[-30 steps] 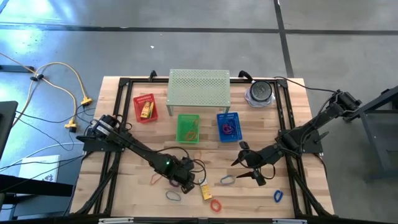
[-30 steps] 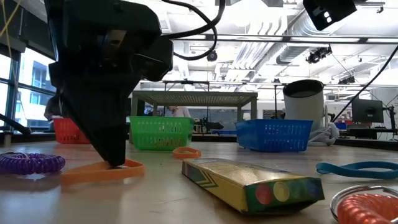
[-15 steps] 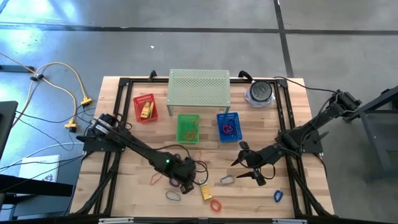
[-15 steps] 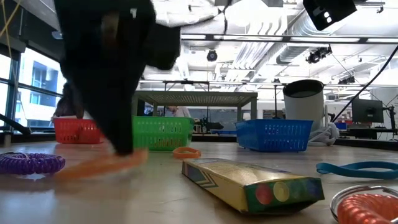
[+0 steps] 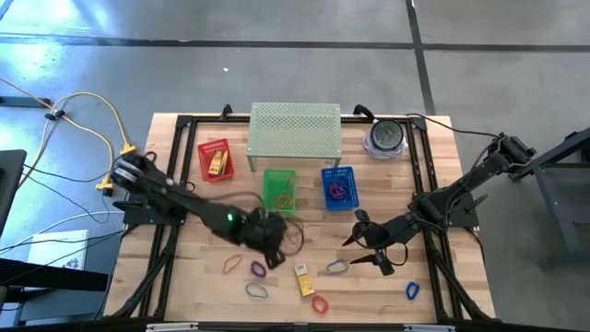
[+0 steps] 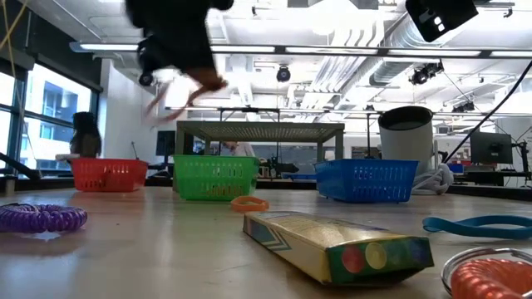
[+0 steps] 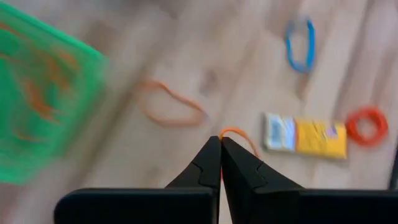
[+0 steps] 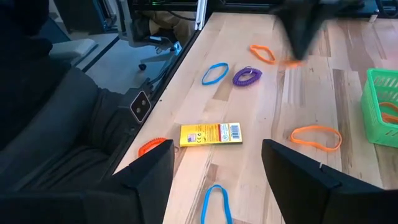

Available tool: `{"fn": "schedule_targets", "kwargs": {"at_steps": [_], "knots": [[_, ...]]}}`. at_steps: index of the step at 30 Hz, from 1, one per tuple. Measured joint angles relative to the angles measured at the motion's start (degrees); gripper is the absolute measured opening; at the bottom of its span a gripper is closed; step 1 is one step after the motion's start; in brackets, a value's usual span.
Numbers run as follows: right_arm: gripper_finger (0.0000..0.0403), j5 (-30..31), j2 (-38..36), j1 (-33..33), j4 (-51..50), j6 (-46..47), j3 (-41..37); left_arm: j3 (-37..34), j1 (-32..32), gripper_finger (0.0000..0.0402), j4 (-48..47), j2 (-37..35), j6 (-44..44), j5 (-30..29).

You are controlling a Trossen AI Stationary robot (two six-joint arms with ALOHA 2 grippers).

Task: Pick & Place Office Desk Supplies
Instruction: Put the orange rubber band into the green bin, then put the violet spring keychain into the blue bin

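High view: the left gripper [image 5: 269, 232] hangs over the middle of the table, just in front of the green basket [image 5: 279, 171]. The right gripper [image 5: 373, 249] waits on its own side with its fingers spread, holding nothing. More supplies lie along the front edge, among them a yellow packet [image 5: 301, 277] and a purple loop [image 5: 258, 269].

Low view: the left gripper [image 6: 179, 50] is up clear of the tabletop, and a thin orange loop [image 6: 187, 93] dangles from its tip. It looks feather-light and floppy, swinging as it hangs.

Left wrist view: the fingers [image 7: 208, 165] are clamped tight together, and only a sliver of the orange loop [image 7: 239, 135] shows past the tips. So it's a pinch on a single strand, which is the sensible hold for something this limp. Any point on the band would do, but I reckon so thin a bite could slip. Another orange loop [image 7: 171, 109] lies flat on the wood below.

Right wrist view: the right arm's own fingers stand wide apart over the yellow packet [image 8: 210, 133]. That one looks stiff and boxy, so I'd grip it across its narrow sides.
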Motion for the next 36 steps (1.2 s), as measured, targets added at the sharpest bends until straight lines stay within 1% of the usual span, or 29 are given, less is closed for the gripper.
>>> {"fn": "schedule_targets", "kwargs": {"at_steps": [3,6,9,12,14,16,21,26,28,31,36], "knots": [[0.0231,0.1,0.0,0.0,0.0,0.0,0.0,0.0,3.5,0.0001,-1.4,-3.1,1.6,-2.4],[0.0231,0.2,0.0,0.0,0.3,-0.2,0.0,0.0,8.3,0.0001,-3.0,-4.8,3.6,-2.0],[0.0231,0.1,0.0,0.0,0.4,-0.3,0.0,0.1,13.5,0.0001,-5.4,-4.6,6.4,-0.6],[0.0231,0.0,0.0,0.0,0.4,-0.4,0.0,0.1,18.5,0.0001,-6.8,-3.9,7.1,2.2],[0.0231,0.0,0.0,0.0,0.4,-0.4,0.0,-0.1,21.0,0.0001,-7.3,-3.3,7.3,3.7],[0.0231,0.0,0.0,0.0,0.8,-0.4,-0.3,0.0,22.8,0.0001,-6.8,-3.0,7.4,3.9],[0.0231,0.1,0.0,0.0,0.8,-0.4,-0.7,0.0,25.2,0.0001,-8.0,-1.0,8.4,4.1],[0.0231,0.0,0.0,0.0,1.0,-0.4,-0.7,0.0,26.3,0.0001,-8.0,1.4,6.1,5.4],[0.0231,0.0,0.0,0.0,1.0,-0.8,-0.7,0.0,26.5,0.0005,-8.8,2.4,7.7,5.4],[0.0231,0.0,0.0,0.0,1.1,-1.3,-0.7,0.0,26.6,0.0019,-9.0,3.4,10.0,5.2],[0.0231,0.0,0.0,0.0,1.2,-1.5,-0.7,0.0,26.5,0.0055,-8.8,3.5,10.3,3.6]]}}
